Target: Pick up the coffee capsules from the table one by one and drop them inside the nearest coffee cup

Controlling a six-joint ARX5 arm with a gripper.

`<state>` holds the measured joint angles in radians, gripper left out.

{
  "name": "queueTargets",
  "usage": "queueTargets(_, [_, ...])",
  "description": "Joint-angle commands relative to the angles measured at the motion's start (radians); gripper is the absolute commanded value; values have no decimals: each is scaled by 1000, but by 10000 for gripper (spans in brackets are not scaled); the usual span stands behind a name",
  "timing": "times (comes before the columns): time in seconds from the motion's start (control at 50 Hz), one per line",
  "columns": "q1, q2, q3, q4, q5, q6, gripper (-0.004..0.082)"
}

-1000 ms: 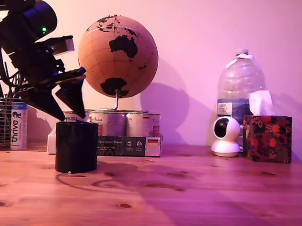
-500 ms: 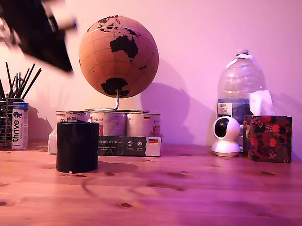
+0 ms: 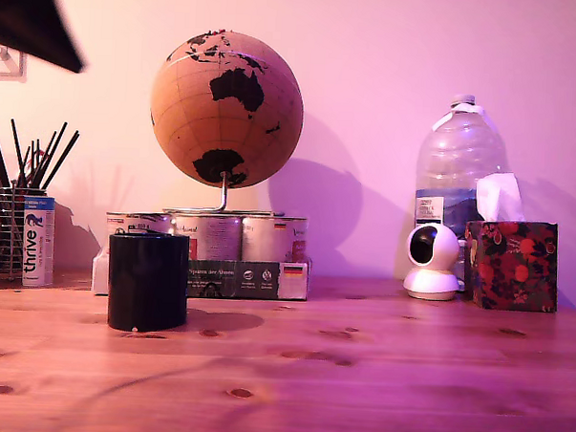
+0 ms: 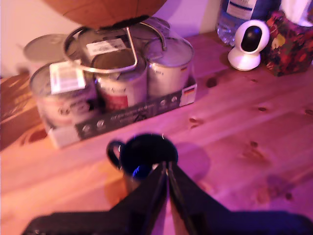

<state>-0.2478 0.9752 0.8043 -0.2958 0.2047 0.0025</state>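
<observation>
Gripper raised above the coffee cup, jaws closed and empty.

In the exterior view, from left to right: the gripper appears only as a dark blurred shape at the upper left corner. A wire mesh holder with pencils stands near the table's back left edge. The coffee cup stands upright just in front of a tray of tins carrying a globe. A white camera, water bottle and tissue box follow. In the wrist view, the fingertips meet with nothing between them; no capsule is visible, and the cup's interior is too dark to read.
</observation>
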Motion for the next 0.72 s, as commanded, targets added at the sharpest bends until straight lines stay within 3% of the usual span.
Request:
queueTargets(0.0, [3,-42,-92,31,-11,-7,-22])
queueTargets(0.1, [3,-130,-188,69,-13,-7,-22])
queueTargets(0.12, [3,-148,-204,75,-13,-32,-22])
queueTargets(0.26, [3,-272,-300,98,-16,-32,-22])
queueTargets(0.28, [3,-290,-311,98,-16,-57,-22])
queueTargets(0.32, [3,-323,-331,96,-16,-57,-22])
queueTargets(0.7, [3,-581,-423,68,-47,-111,-22])
